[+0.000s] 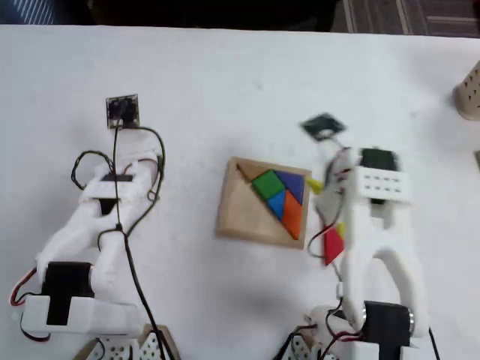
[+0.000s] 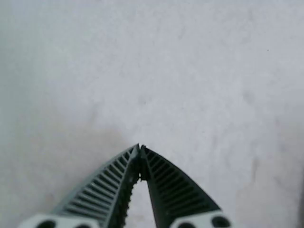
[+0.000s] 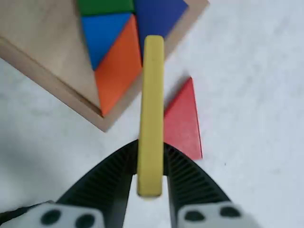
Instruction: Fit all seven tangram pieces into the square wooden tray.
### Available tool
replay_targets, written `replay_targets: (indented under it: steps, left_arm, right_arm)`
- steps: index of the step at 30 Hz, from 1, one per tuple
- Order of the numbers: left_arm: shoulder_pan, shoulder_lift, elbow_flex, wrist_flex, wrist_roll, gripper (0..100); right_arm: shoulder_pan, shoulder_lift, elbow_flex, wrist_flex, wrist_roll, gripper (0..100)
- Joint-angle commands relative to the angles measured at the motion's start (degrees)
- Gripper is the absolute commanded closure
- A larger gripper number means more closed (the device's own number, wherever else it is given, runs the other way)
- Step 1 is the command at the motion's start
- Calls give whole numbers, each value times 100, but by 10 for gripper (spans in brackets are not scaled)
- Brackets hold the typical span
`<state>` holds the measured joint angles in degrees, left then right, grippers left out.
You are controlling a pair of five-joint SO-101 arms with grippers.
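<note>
Right end effector [image 3: 151,159] is pinching the yellow piece [image 3: 152,95] on edge, right by the wooden tray [image 3: 42,52]. We've got the green piece [image 3: 104,5], light blue triangle [image 3: 102,35], dark blue piece [image 3: 159,16] & orange parallelogram [image 3: 121,71] seated in it. The red triangle [image 3: 183,123] lies flat on the counter [image 3: 256,95], just beside the tray. Left end effector [image 2: 139,151] is pressed together over bare counter, well apart.

in the right wrist view the wooden tray [image 3: 42,45] and its green piece [image 3: 105,5] run off the frame's edge, and the yellow piece [image 3: 152,114] covers part of the red triangle [image 3: 184,123]. a tan object [image 1: 470,94] at the high view's right edge is cut off.
</note>
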<state>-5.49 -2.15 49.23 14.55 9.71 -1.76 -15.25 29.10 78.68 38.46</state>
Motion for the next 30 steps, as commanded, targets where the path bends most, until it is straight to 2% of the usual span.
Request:
replay_targets:
  steps: [1, 10, 15, 24, 30]
  left_arm:
    - [-4, -303, -26, -97, -53, 976]
    - [-13, -303, -26, -105, -53, 976]
    - [-13, -303, -26, -114, -53, 976]
    - [-13, -303, -26, -123, -53, 976]
    - [-13, -303, -26, -123, -53, 976]
  right_arm:
    - [-725, -207, -26, -268, 79, 981]
    - [-2053, -207, 835, -1402, 167, 981]
    - [-2554, -224, 1266, -1411, 1732, 981]
    - [-2668, -207, 1380, -1411, 2857, 980]
    - [-2659, -207, 1380, -1640, 2936, 980]
